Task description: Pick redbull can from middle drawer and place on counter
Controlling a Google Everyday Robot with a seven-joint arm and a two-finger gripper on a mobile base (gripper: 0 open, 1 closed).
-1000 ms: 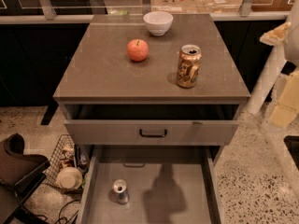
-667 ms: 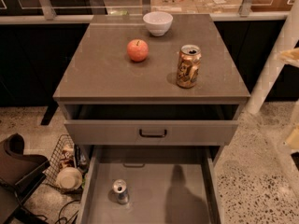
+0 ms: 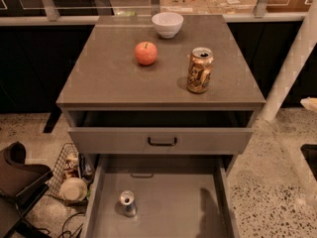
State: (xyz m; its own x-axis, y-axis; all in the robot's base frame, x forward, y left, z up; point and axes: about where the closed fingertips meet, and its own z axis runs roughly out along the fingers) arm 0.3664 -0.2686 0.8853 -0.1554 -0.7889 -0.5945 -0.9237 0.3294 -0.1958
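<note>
The redbull can (image 3: pixel 128 203), small with a silver top, stands upright on the floor of the open middle drawer (image 3: pixel 173 207), at its left side. The counter (image 3: pixel 109 76) above carries other items. My gripper is mostly out of view; only a pale fingertip of it shows at the right edge, well away from the drawer. A dark shadow lies on the drawer floor at its right side.
On the counter stand a larger gold-brown can (image 3: pixel 200 70), a red apple (image 3: pixel 146 53) and a white bowl (image 3: pixel 167 24). The top drawer front (image 3: pixel 162 142) is slightly pulled out above the middle drawer. A wire basket (image 3: pixel 69 175) and dark seat (image 3: pixel 20 182) sit left; a white slanted post (image 3: pixel 290 68) stands right.
The pale arm parts at the right have drawn back toward the right edge and mostly left the view. The shadow on the drawer floor has shifted right. The cans have not moved.
</note>
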